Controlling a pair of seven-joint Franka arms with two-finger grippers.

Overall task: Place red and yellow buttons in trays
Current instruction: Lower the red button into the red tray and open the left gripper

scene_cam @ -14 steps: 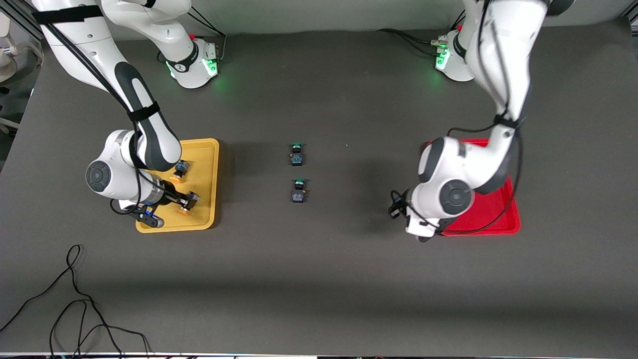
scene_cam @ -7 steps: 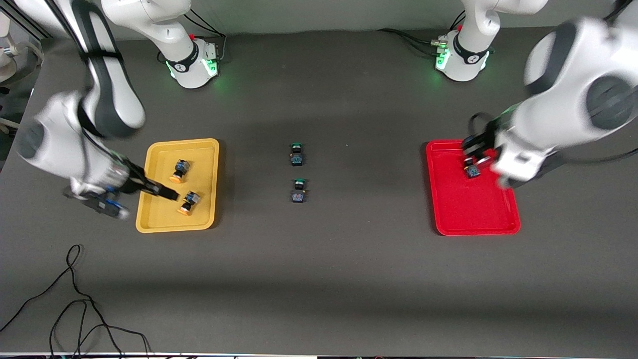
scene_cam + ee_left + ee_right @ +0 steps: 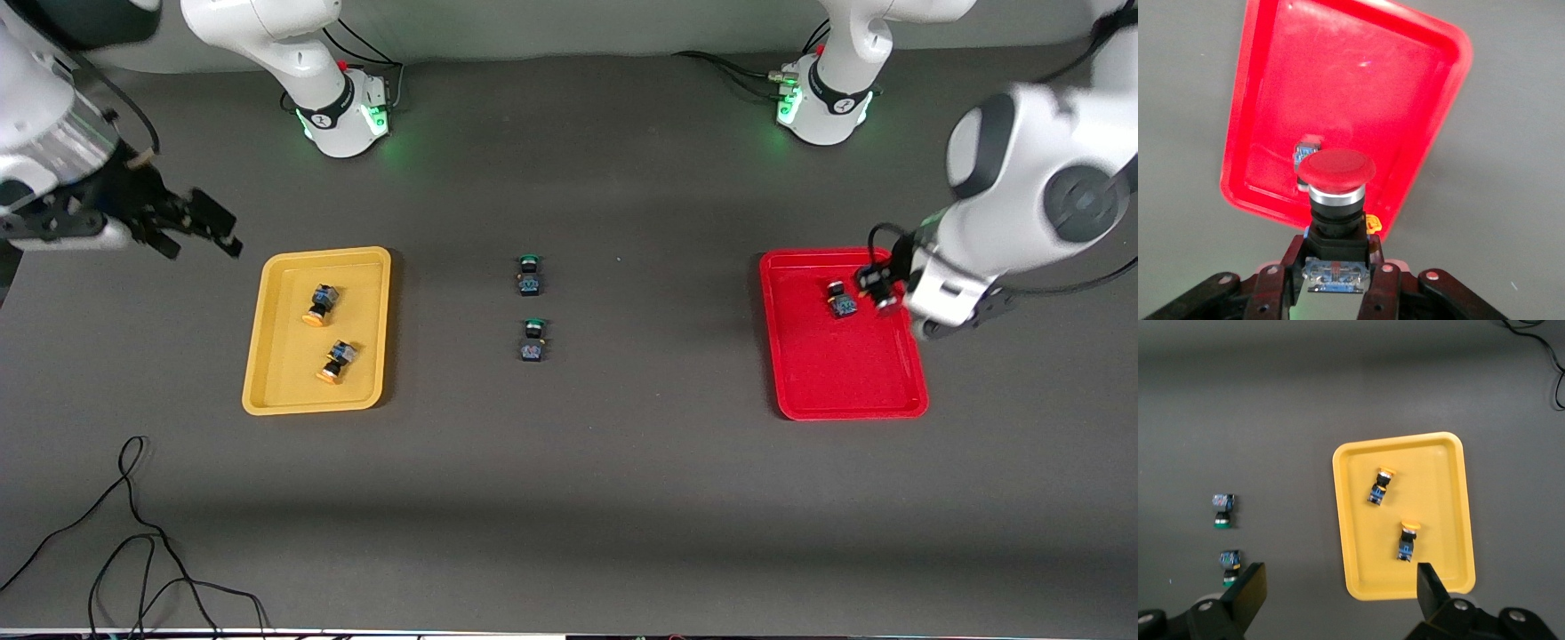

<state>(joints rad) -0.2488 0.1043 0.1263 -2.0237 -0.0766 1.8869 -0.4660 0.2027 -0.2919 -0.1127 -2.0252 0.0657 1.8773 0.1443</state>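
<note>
The red tray (image 3: 845, 373) lies toward the left arm's end of the table, with one red button (image 3: 841, 302) in it. My left gripper (image 3: 876, 286) is over that tray, shut on a second red button (image 3: 1337, 167), held cap-forward; the tray (image 3: 1405, 100) and the lying button (image 3: 1308, 150) show beneath it. The yellow tray (image 3: 258, 356) holds two yellow buttons (image 3: 318, 304) (image 3: 335, 362), also seen in the right wrist view (image 3: 1379, 485) (image 3: 1407, 539). My right gripper (image 3: 197, 242) is open and empty, raised beside the yellow tray (image 3: 1351, 520), off its edge.
Two green-capped buttons (image 3: 529, 274) (image 3: 532, 340) lie on the dark mat midway between the trays, also in the right wrist view (image 3: 1223, 510) (image 3: 1230, 565). A black cable (image 3: 133, 533) loops near the front edge at the right arm's end.
My right gripper has left the yellow tray, rising and moving off toward the right arm's end. My left arm has swung up off the red tray's near part, and its gripper now hovers over the tray.
</note>
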